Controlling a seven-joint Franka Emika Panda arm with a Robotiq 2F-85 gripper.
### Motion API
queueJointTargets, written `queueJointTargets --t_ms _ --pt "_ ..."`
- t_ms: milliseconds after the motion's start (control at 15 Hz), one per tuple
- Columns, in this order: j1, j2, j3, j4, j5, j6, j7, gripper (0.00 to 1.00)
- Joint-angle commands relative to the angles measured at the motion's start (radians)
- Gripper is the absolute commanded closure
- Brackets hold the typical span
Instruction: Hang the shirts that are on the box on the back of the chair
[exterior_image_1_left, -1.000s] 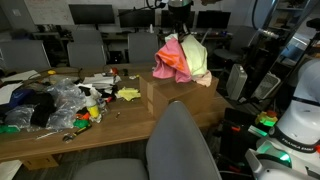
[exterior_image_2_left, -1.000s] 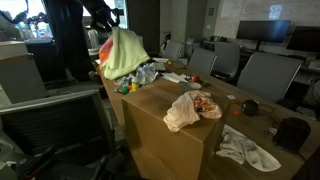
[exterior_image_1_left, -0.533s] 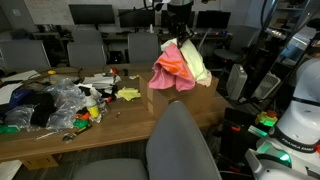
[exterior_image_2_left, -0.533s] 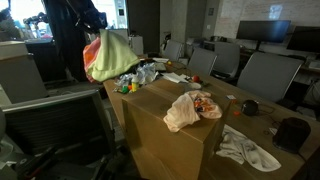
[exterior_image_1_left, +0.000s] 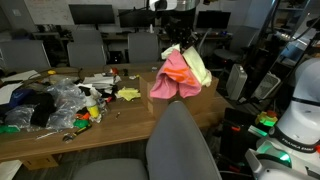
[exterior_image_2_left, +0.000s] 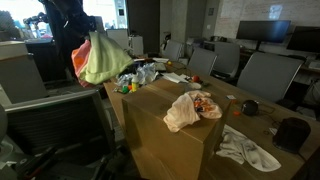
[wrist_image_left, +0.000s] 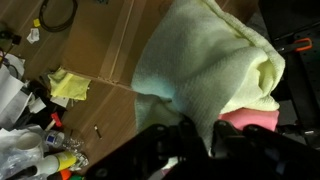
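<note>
Coral-pink and pale yellow, 2 shirts (exterior_image_1_left: 180, 72) hung bunched from the gripper (exterior_image_1_left: 179, 42), lifted clear of the box (exterior_image_2_left: 165, 140) and over the desk (exterior_image_1_left: 125, 118) edge, just beyond the chair (exterior_image_1_left: 182, 145). The gripper was clamped on the cloth: in the wrist view its fingers (wrist_image_left: 165, 150) pinched the yellow fabric, with pink showing at one side. A 3rd, the peach shirt (exterior_image_2_left: 192, 108), lay on the box top.

This looked like the carrying step, with 1 garment left to fetch. The next move would call for bringing the bundle above the backrest's top edge, lowering it so cloth falls on both sides, then letting go. 2 shirts dropped as 1 lump could slide off.

Fabric buried the jaws' contact, so I could not tell whether the pink shirt was truly pinched or merely caught in the yellow. The frame cut off the chair's seat.
</note>
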Motion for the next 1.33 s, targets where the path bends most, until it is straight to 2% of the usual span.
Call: queueJointTargets --t_ms 0,267,600,933,1267 --pt "0.020 -0.074 0.026 -0.065 -0.006 -0.029 -0.038 0.97" --pt "0.061 -0.124 0.047 -0.127 0.023 -0.054 -0.071 0.97" --pt "0.113 -0.153 0.031 -0.137 0.116 -0.098 -0.166 0.97" --pt "0.108 -0.147 0.002 -0.108 0.208 -0.103 -0.230 0.97" --pt "0.095 -0.136 -0.026 -0.111 0.267 -0.049 -0.216 0.97"
